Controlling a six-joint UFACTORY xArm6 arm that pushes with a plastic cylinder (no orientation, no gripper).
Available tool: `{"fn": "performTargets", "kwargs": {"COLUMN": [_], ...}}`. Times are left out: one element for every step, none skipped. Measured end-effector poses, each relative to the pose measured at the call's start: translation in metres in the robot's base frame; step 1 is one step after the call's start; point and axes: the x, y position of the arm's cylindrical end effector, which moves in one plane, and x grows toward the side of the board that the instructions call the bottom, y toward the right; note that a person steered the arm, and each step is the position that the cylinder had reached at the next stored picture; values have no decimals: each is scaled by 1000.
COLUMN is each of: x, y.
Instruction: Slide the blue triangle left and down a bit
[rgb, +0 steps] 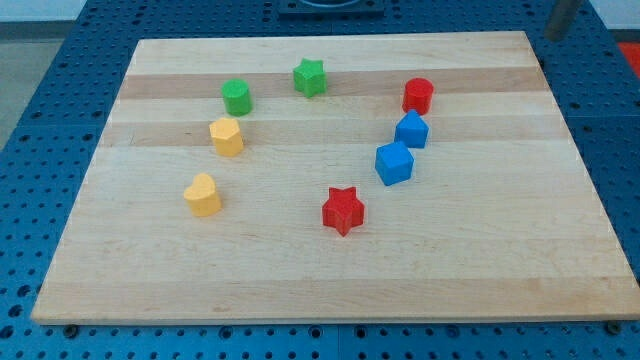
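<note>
I carry no claw, only a rod, holding nothing. My tip (554, 38) hangs off the wooden board's (300, 285) top-right corner, well apart from every block. The approach isn't started. The small blue plastic triangle (411, 129), as I judge it, sits right of the board's centre, between the red cylinder (418, 95) and the blue cube (394, 163). Next I must reach its upper right side.

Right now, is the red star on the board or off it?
On. The red star sits flat on the wooden board, well inside its edges, below the two blue blocks.

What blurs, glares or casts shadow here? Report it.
Camera view: blocks sharp, the blue triangle included; soft even light, only short shadows under each; faint sheen on the wooden board; a dark blurred shape at the view's top right, the rod; my tip shown there.
</note>
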Motion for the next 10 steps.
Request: {"fn": "performTargets", "kwargs": {"x": [7,59,104,136,146,149,165,169,177,187], "y": [-4,-26,-50,-81,-117,-152,-175,-201,-210,-211]}}
